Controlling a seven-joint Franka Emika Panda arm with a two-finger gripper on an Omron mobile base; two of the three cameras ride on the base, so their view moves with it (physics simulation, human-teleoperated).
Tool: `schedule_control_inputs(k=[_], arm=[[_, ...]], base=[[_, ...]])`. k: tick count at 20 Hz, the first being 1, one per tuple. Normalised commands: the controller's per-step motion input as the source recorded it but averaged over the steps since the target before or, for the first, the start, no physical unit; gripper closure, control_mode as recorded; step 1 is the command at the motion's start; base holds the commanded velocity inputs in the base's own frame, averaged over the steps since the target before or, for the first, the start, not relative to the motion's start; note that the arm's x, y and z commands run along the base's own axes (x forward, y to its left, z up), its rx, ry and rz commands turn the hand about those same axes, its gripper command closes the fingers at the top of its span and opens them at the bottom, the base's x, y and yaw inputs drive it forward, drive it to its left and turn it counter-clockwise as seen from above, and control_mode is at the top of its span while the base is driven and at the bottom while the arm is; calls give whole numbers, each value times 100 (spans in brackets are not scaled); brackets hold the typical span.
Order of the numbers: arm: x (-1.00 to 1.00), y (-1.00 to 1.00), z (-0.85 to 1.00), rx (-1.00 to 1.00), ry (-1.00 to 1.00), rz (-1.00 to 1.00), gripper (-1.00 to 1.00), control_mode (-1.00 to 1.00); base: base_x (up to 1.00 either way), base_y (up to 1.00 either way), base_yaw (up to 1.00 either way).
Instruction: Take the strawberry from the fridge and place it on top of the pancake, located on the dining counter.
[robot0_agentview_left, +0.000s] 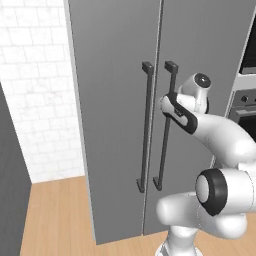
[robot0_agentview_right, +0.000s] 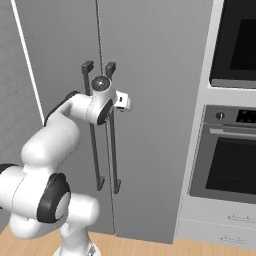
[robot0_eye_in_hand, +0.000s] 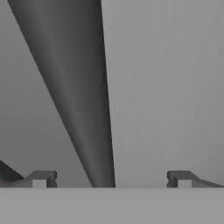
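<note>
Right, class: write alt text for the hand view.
A dark bar handle runs close up between the open claw fingertips, against the closed grey fridge door.

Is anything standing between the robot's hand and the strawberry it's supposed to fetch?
Yes. Both fridge doors are closed, so the berry is shut away behind them. The open gripper sits right at the right door's handle, which passes between its fingers, but the door hasn't been pulled open yet.
</note>
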Motion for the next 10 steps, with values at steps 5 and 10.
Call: schedule_control_inputs(k=[5,10], arm=[[34,-6,-5,0,-12,0,-100,-100],[29,0,-3,0,-14,0,-100,-100]], base=[[0,0,0],[0,0,0]])
